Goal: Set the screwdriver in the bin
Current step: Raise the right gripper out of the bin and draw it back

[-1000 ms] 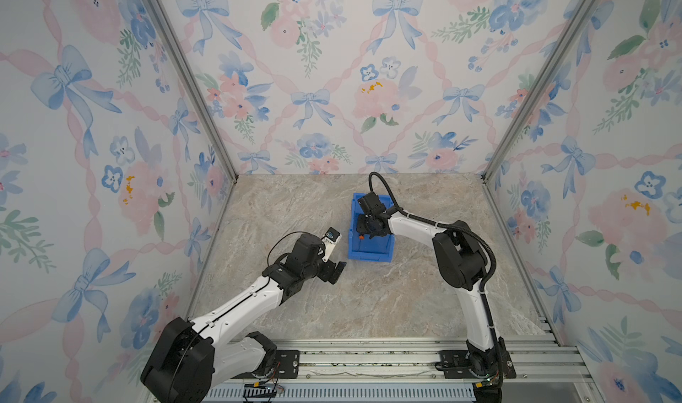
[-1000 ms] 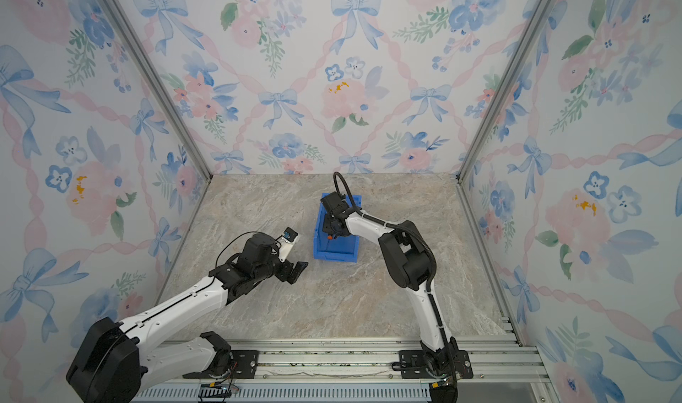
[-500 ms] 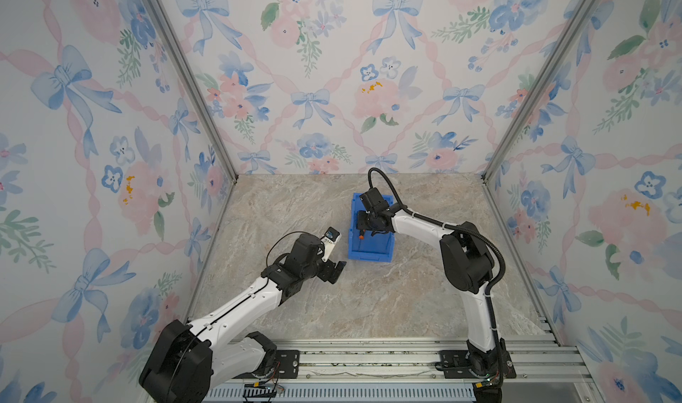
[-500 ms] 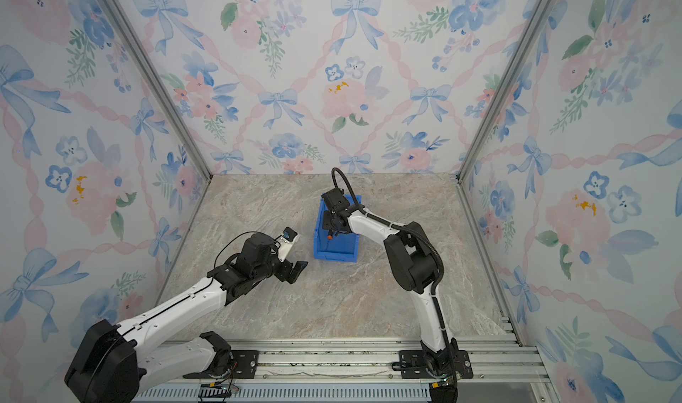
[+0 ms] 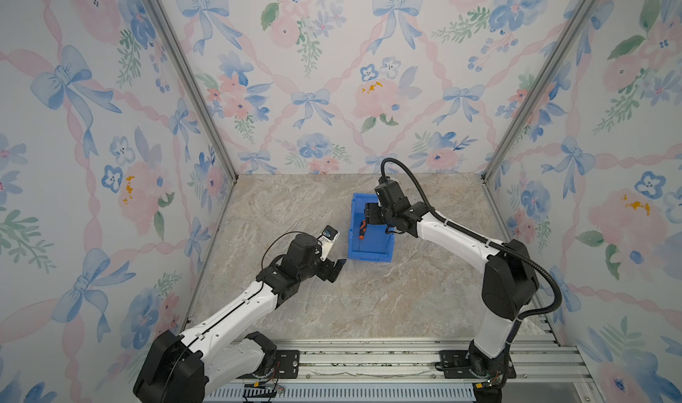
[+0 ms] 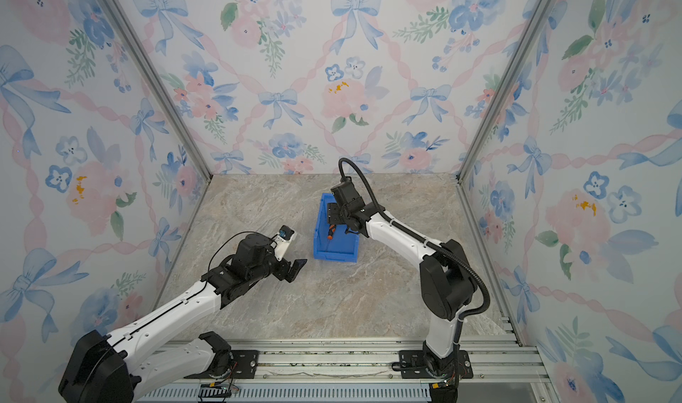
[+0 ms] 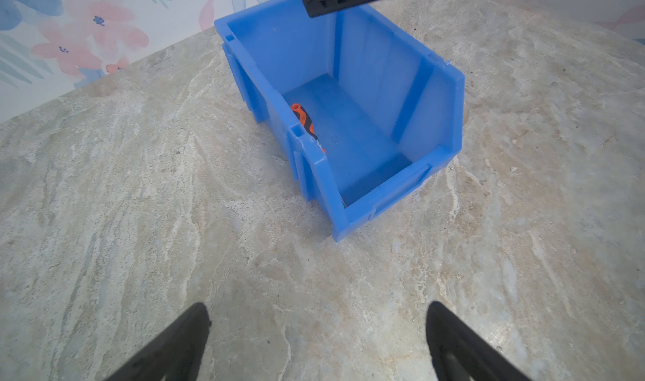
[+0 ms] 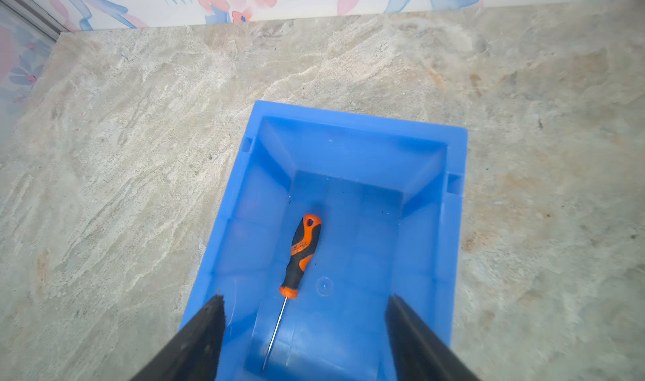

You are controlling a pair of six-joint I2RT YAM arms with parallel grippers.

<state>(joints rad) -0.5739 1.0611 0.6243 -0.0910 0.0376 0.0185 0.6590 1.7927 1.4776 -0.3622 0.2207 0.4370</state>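
The screwdriver (image 8: pixel 302 253), with its orange-and-black handle and thin grey shaft, lies flat on the floor of the blue bin (image 8: pixel 352 149). It shows inside the bin in both top views (image 5: pixel 362 228) (image 6: pixel 331 231) and partly behind the bin's side wall in the left wrist view (image 7: pixel 304 121). My right gripper (image 8: pixel 306 297) hangs open above the bin's inside, touching nothing. My left gripper (image 7: pixel 317 306) stands open and empty over the tabletop, a short way in front of the bin's low side (image 7: pixel 387 194).
The bin (image 5: pixel 369 255) stands on the marble-patterned tabletop (image 5: pixel 369 301) near the middle back. Flowered walls close in the left, back and right sides. A metal rail (image 5: pixel 369 360) with both arm bases runs along the front edge.
My right gripper has opened and let go of the screwdriver, which now lies on the bin's floor. The gripper has lifted well up. The left arm has not moved.
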